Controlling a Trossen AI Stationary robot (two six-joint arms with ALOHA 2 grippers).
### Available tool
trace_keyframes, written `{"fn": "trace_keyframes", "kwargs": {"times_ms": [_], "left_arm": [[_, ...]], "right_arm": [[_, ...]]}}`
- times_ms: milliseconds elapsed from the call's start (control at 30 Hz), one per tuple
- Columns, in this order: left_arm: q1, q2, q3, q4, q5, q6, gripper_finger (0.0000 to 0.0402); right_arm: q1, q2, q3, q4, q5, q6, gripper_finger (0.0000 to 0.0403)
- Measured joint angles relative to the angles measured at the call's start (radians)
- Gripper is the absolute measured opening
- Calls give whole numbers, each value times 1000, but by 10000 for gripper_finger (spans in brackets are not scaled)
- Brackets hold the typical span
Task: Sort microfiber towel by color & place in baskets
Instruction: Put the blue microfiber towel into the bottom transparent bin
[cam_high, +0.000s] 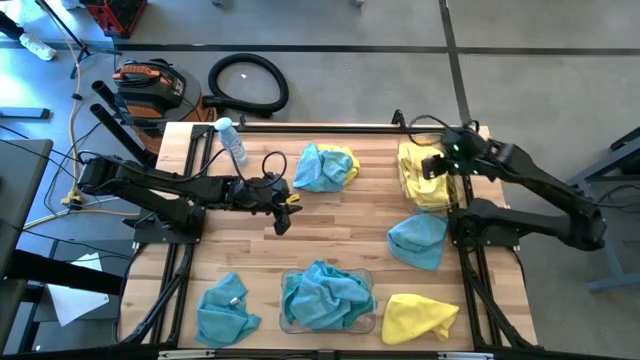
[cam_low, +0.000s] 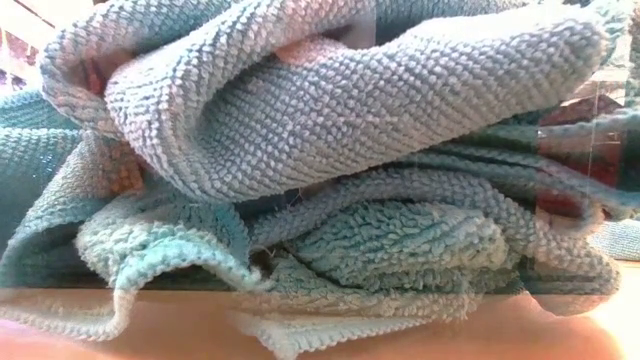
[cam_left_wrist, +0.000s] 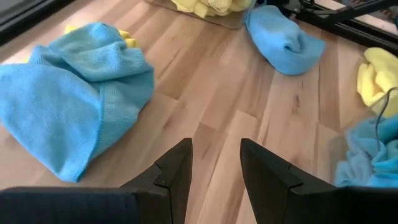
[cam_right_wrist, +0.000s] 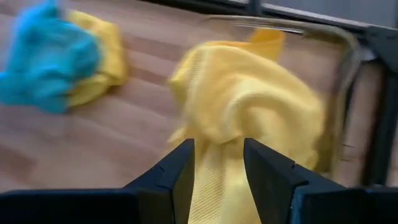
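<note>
Two clear baskets stand on the wooden table. One, at the near edge, holds several teal towels, which fill the low view. The other, at the far right, holds yellow towels. Loose towels lie flat on the wood: a teal one over a yellow one, one teal, another teal and one yellow. My left gripper is open over bare wood mid-table. My right gripper is open over the yellow pile. My right gripper comes from above at the yellow towel in the far right basket. A ribbed part of that towel shows in the gap between the fingers. Whether the fingers touch it, I cannot tell.
A clear water bottle stands at the table's far left. A black rail runs along the far edge. Bare wood lies between the left gripper and the near basket. Off the table are a hose coil and a tool case.
</note>
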Motion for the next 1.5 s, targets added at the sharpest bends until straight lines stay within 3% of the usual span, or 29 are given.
{"fn": "trace_keyframes", "kwargs": {"times_ms": [267, 433, 567, 800, 1200, 1333, 1500], "left_arm": [[11, 0, 0, 6, 0, 33, 124], [29, 0, 0, 9, -3, 33, 124], [41, 0, 0, 13, -4, 33, 124], [65, 0, 0, 15, -7, 27, 124], [157, 30, 26, 27, -15, 87, 124], [203, 98, 106, -41, -12, 107, 124], [254, 270, 242, -136, 18, 163, 124]], "right_arm": [[358, -186, -183, 182, 79, 213, 130], [576, -180, -332, 477, 194, 226, 104], [683, -147, -398, 649, 332, 216, 72], [748, -36, -411, 778, 436, 161, 7], [754, 184, -411, 828, 419, 200, 5], [754, 235, -411, 843, 419, 207, 1], [754, 290, -412, 877, 419, 226, 1]]}}
